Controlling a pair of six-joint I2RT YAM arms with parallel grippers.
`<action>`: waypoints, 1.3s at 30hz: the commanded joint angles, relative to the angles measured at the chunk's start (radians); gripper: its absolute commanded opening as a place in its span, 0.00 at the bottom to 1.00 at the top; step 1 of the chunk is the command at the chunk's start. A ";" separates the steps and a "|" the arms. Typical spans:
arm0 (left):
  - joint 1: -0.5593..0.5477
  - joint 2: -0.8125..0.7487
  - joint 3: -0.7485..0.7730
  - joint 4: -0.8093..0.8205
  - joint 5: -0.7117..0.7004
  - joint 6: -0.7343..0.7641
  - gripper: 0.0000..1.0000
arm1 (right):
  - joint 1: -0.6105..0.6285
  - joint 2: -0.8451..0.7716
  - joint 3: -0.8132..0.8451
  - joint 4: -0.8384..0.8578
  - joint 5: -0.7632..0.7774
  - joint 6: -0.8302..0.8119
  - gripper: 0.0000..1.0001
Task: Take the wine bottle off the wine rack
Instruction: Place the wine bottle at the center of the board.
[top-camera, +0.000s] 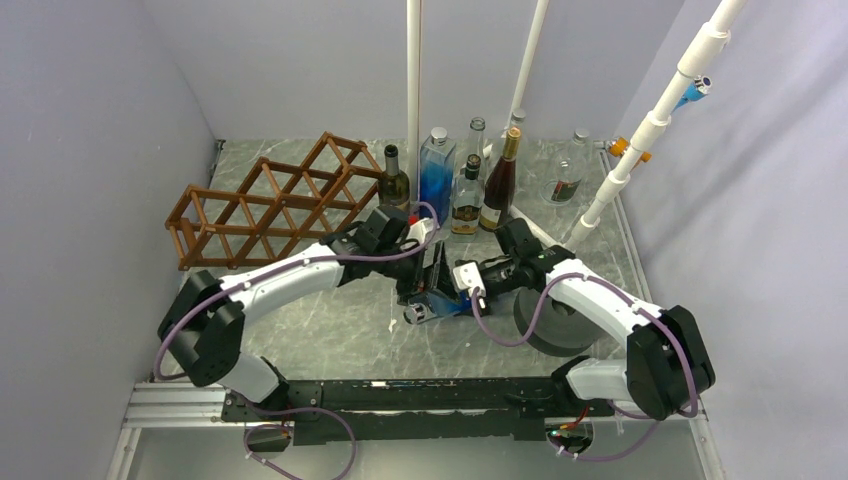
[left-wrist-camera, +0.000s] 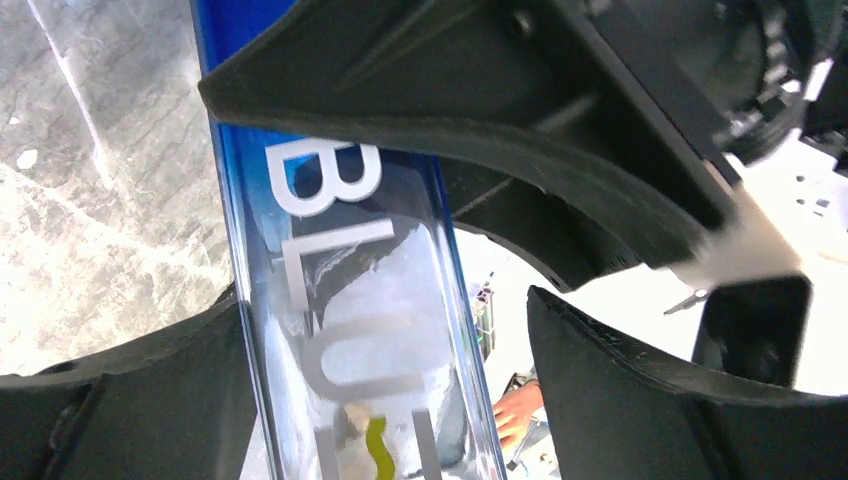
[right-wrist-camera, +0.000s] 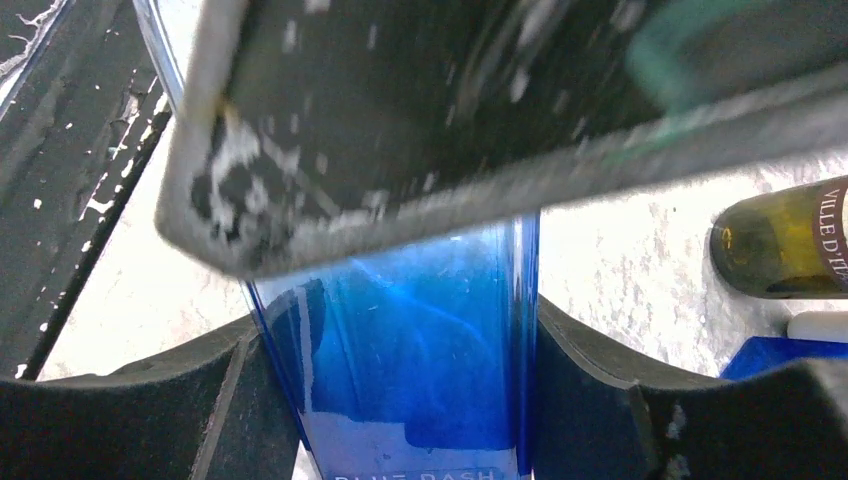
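The wine bottle (top-camera: 440, 292), a flat-sided blue glass bottle with white lettering, is held off the table between my two arms at the table's middle, its cap (top-camera: 418, 313) pointing toward the left side. My right gripper (right-wrist-camera: 395, 400) is shut on the wine bottle (right-wrist-camera: 400, 350), both fingers pressed against its sides. My left gripper (left-wrist-camera: 385, 390) is open around the wine bottle (left-wrist-camera: 350, 330): the left finger (left-wrist-camera: 130, 400) lies against the glass, the right finger (left-wrist-camera: 640, 390) stands apart from it. The brown wooden wine rack (top-camera: 270, 200) stands at the back left with no bottle showing in its cells.
Several bottles stand at the back centre: a dark green one (top-camera: 394, 180), a blue one (top-camera: 437, 165), a dark red one (top-camera: 500, 180). White poles (top-camera: 413, 80) rise behind them and another pole (top-camera: 640, 140) at the right. A grey roll (top-camera: 555, 325) lies under my right arm.
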 joint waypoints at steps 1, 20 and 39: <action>0.026 -0.123 -0.011 0.079 -0.006 0.056 0.97 | -0.009 -0.005 0.023 -0.054 -0.054 -0.010 0.00; 0.055 -0.628 -0.200 0.085 -0.588 0.160 1.00 | -0.046 -0.004 0.039 -0.055 -0.170 0.048 0.00; 0.060 -1.087 -0.641 0.397 -0.812 0.030 0.99 | -0.117 -0.029 0.070 0.112 -0.247 0.376 0.00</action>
